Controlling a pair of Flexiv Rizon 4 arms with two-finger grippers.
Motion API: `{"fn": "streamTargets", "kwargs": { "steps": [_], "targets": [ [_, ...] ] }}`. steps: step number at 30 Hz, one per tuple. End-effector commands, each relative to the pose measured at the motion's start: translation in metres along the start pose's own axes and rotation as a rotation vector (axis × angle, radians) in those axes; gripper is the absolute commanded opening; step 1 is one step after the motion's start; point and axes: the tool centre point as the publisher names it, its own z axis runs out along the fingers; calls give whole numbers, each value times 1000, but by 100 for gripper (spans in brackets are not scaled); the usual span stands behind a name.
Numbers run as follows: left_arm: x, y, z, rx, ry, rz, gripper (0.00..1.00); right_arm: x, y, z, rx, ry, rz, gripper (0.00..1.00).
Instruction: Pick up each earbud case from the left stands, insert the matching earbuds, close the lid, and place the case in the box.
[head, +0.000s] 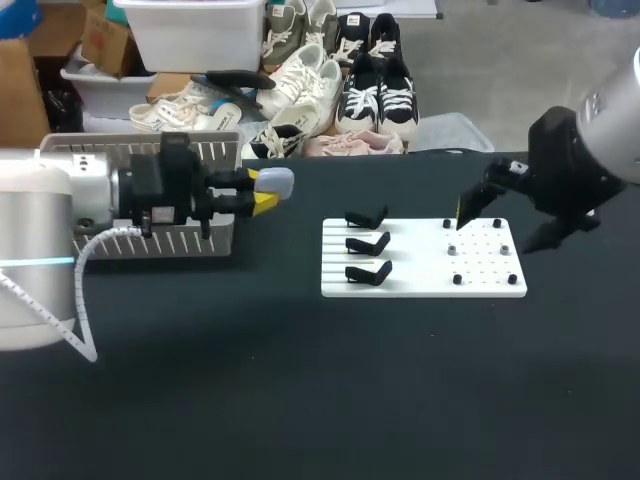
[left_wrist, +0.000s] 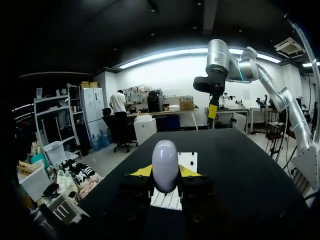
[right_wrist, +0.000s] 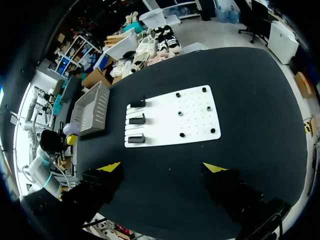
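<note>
A pale grey, closed earbud case (head: 276, 182) (left_wrist: 165, 165) is held above the table's left side, and my left gripper (head: 262, 196) (left_wrist: 165, 172) is shut on it from both sides. It hangs just to the right of the grey slatted box (head: 215, 152). On the left part of the white board (head: 423, 285), three black stands (head: 367, 243) are empty. My right gripper (head: 505, 225) (right_wrist: 162, 167) hovers open above the board's right end, with nothing between its fingers. From the right wrist the board (right_wrist: 195, 120), the stands (right_wrist: 136, 120) and the box (right_wrist: 95, 107) lie below.
Several small black pegs (head: 457, 279) stick up from the right half of the board. The dark tabletop (head: 300, 390) spreads out in front of the board. My right arm (left_wrist: 215, 75) shows beyond the board in the left wrist view.
</note>
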Motion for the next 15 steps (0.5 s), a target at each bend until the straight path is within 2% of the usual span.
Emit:
{"fn": "streamTargets", "kwargs": {
  "steps": [1,7,15],
  "targets": [
    [-17,9,-31,-98,49,22,0,4,-1,-1,4,-36,3,100],
    [-18,39,-54,-167,111,15,0,4,-1,-1,4,-36,3,100],
    [1,78,-84,-259,214,-31,0,4,-1,-1,4,-36,3,100]
  ]
}}
